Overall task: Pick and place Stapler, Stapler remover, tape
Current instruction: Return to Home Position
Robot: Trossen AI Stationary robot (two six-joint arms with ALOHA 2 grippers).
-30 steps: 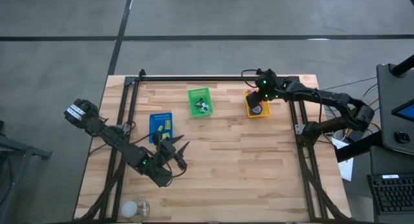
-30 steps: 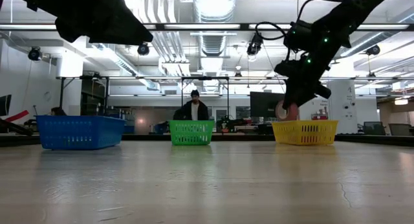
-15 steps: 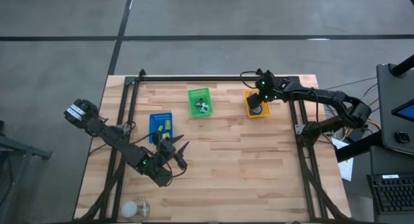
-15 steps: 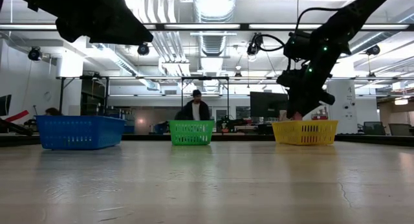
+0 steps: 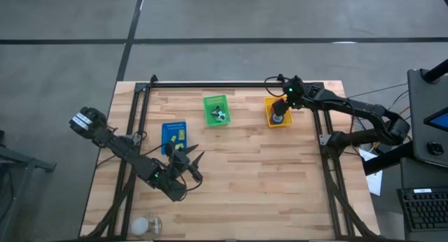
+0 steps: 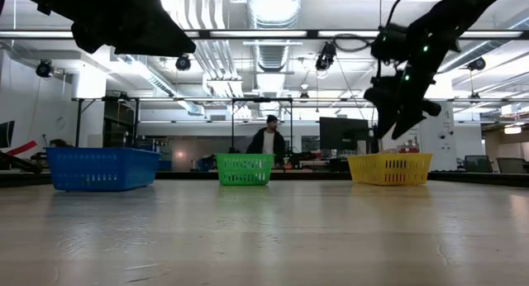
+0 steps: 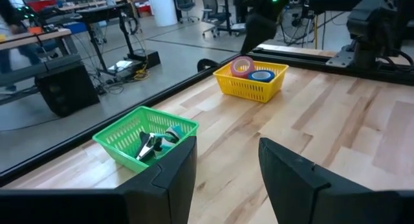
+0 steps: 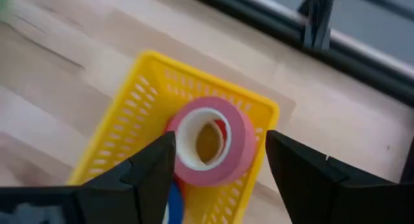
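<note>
A red tape roll with a pale centre (image 8: 210, 143) lies in the yellow basket (image 5: 277, 112) at the table's far right, leaning on a blue roll (image 8: 173, 208). Both rolls also show in the left wrist view, red tape roll (image 7: 242, 65) and blue roll (image 7: 262, 75). My right gripper (image 8: 220, 138) hovers open above the basket (image 6: 393, 131), with a finger to either side of the red roll and touching nothing. My left gripper (image 5: 194, 165) waits open above the table's near left part (image 7: 226, 153).
A green basket (image 5: 215, 110) with staple removers (image 7: 152, 143) stands at the far middle. A blue basket (image 5: 174, 135) with small items sits left of it. A white round object (image 5: 143, 224) lies at the near left corner. Bare wood fills the middle and near right.
My right gripper came down into the yellow basket with the red tape roll, let go of it, then rose clear and shifted slightly toward the table's right. The roll now lies in the basket.
</note>
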